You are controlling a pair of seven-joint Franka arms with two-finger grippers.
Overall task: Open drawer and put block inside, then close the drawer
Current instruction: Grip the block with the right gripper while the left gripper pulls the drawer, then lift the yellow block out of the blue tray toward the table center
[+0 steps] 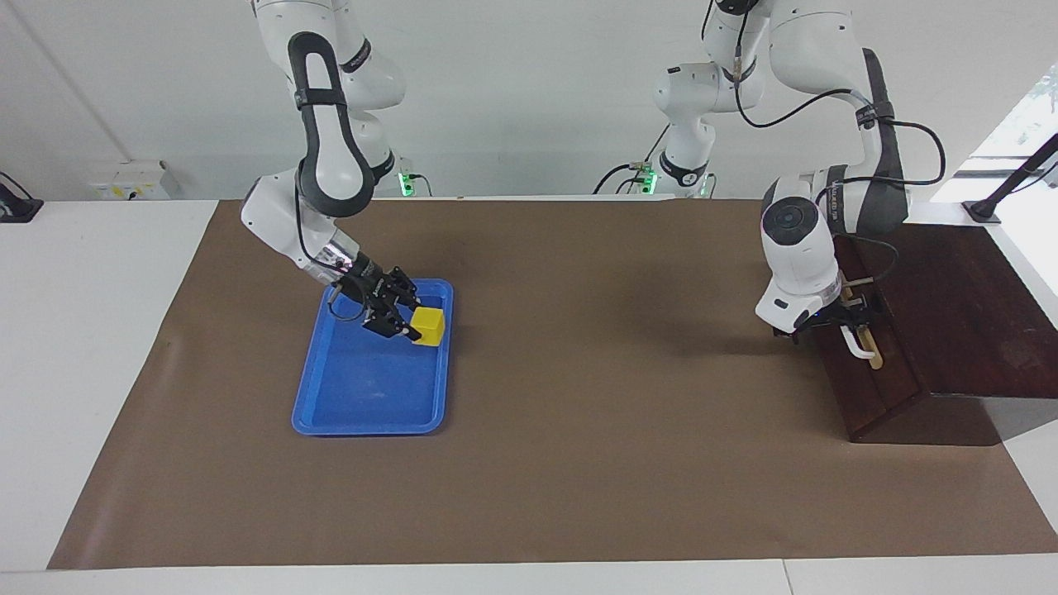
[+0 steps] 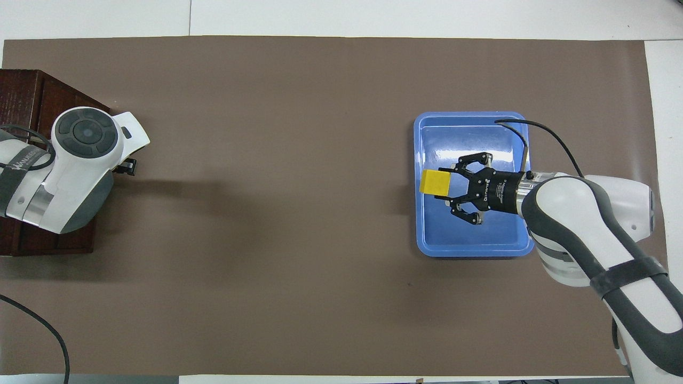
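One small bright yellow cube (image 1: 429, 323), the block. One flat blue plastic tray (image 1: 347, 397). One dark brown wooden box (image 1: 950, 314) holding one drawer (image 1: 868, 376), and on that drawer one white bar handle (image 1: 855, 345). One sheet of brown paper (image 1: 579, 413) covering the white table (image 1: 83, 347). Two white robot arms, each ending in one black two-finger gripper: the left gripper (image 1: 843, 318) and the right gripper (image 1: 405, 322).
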